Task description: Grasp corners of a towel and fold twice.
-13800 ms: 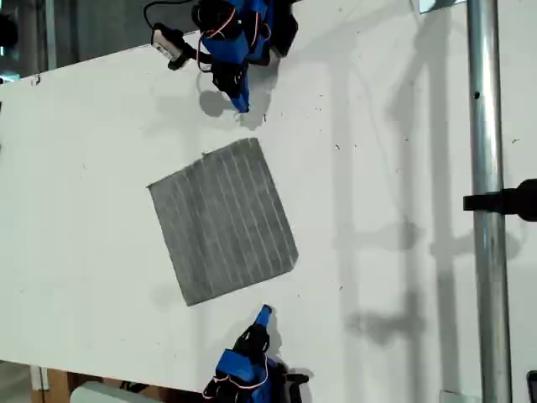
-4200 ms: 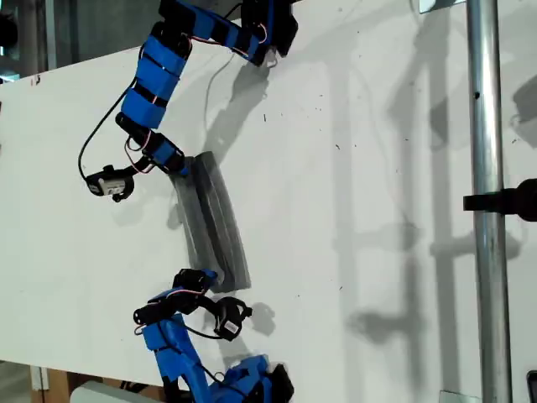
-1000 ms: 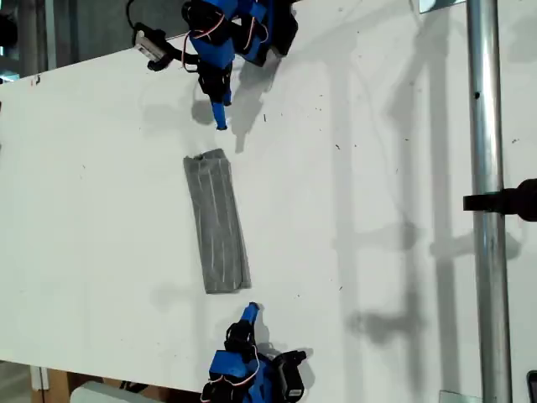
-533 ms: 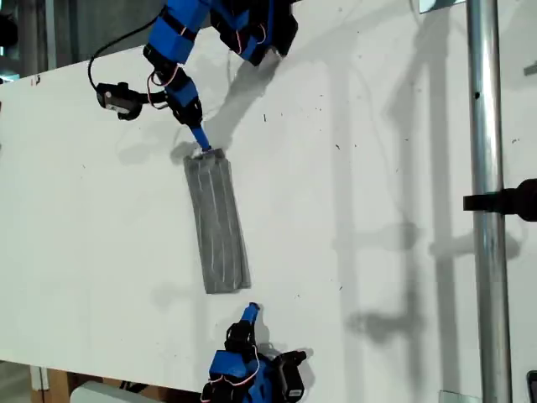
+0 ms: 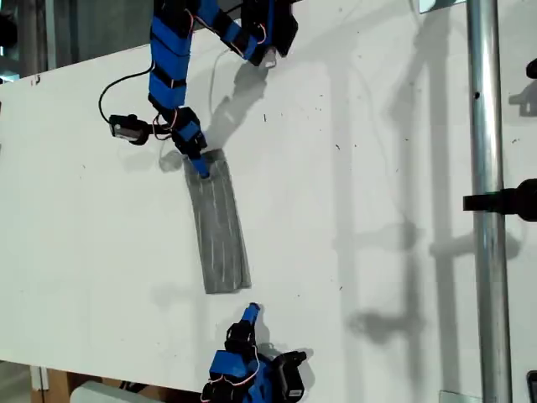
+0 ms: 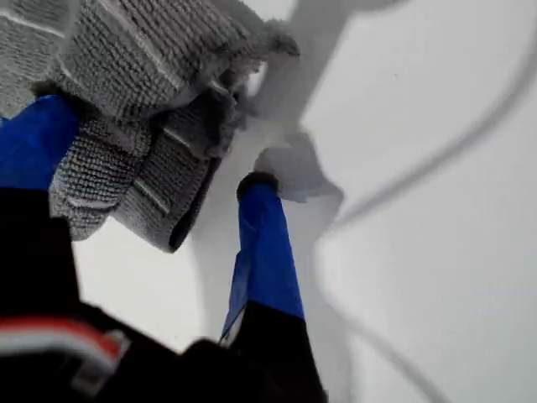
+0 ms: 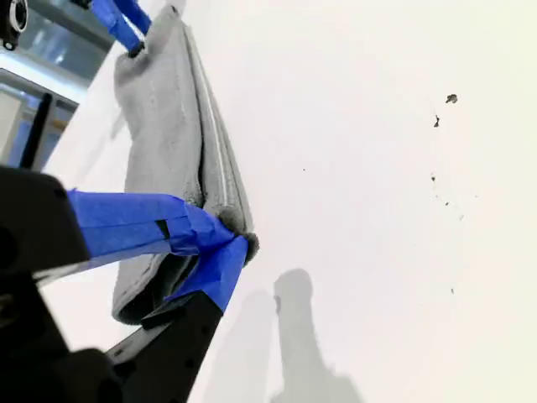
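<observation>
The grey striped towel [image 5: 220, 225] lies folded into a narrow strip on the white table [image 5: 377, 168]. My first gripper [image 5: 200, 167] is down at the strip's upper end in the exterior view. It is open [image 6: 151, 143], with the towel's layered corners [image 6: 180, 126] bunched between its fingers, against one blue finger [image 6: 33, 134]. The other finger [image 6: 264, 243] rests on the bare table. My second gripper [image 5: 249, 313] sits pulled back just below the strip's lower end, apart from it. Its blue fingertips meet [image 7: 235, 245], shut, with the towel [image 7: 164, 109] stretching away beyond them.
A vertical metal pole [image 5: 485, 168] with a black clamp [image 5: 503, 201] stands at the exterior view's right. The first arm's base [image 5: 264, 25] is at that view's top, the second arm's base [image 5: 252, 378] at the bottom edge. The table's edge slants across the top left.
The first arm has reached out from its base and come down onto the towel's upper end. The second arm and the folded strip have stayed put over the last second.
</observation>
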